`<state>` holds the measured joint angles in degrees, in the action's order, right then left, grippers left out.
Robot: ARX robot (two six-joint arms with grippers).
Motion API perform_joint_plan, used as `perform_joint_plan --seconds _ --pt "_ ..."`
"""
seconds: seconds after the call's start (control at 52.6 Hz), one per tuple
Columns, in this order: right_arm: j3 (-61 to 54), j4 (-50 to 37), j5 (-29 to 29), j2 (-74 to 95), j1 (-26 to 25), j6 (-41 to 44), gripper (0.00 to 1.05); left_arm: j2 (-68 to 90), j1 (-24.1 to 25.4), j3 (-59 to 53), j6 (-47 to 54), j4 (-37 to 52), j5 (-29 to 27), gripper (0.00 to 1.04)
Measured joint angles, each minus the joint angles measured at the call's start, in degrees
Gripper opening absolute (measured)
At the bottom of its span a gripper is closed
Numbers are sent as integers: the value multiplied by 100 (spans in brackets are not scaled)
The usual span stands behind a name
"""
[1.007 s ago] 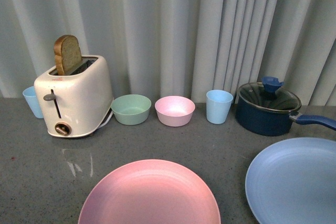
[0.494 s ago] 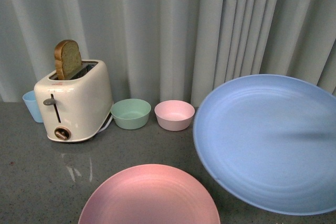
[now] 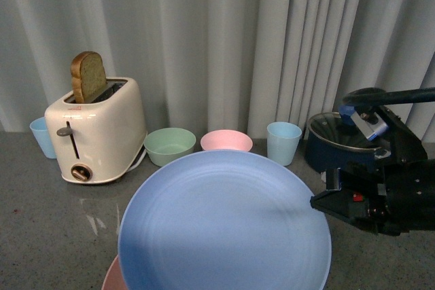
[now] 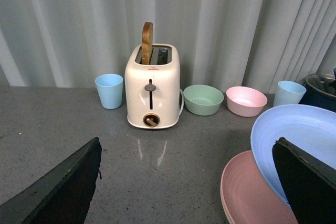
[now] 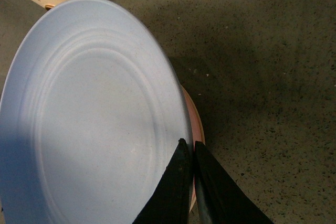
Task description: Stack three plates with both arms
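Holds the large round light blue matte plate (image 3: 224, 225) in the air by its right rim, with the right hand (image 5: 188, 148) pinched shut on that edge. Hangs it over the large round pink matte plate (image 4: 247, 192), lying flat on the grey speckled desk (image 3: 41, 222) close to the front edge, near the middle. Covers almost all of the pink one in the front view, leaving only a sliver at the front left, plus a strip of rim beside the hand in the right wrist view.

Looks tilted rather than level in the left wrist view, so probably calls for levelling and a drop straight down, perhaps with a small nudge to centre. Being round, offers no long axis to line up.

Shows the left hand (image 4: 187, 148) spread wide open and empty, off to the left of the plates; leaves the right arm plainly the nearer one.

Cannot tell whether blue touches pink anywhere, nor how much gap remains. Finds no beige plate in any view. Hides the lower part of the small pink bowl (image 3: 225, 140) toward the back edge. Cuts the left hand out of the front view altogether.
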<state>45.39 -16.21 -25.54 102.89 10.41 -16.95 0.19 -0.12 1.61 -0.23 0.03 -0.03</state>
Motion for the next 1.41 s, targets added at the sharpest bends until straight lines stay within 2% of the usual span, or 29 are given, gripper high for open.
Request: perform_joint_plan --seconds 0.627,0.817,1.197,1.311,1.406 --pt "369 -116 22 813 317 68 3 0 0 0 0 0 0 98" --pt "662 74 199 1139 398 66 4 0 0 0 0 0 0 98" --pt "111 -107 -48 645 271 146 67 0 0 0 0 0 0 98" --pt "-236 -223 111 -28 9 225 85 0 0 0 0 0 0 98" --pt "-667 -601 748 -758 -273 382 99 0 0 0 0 0 0 98"
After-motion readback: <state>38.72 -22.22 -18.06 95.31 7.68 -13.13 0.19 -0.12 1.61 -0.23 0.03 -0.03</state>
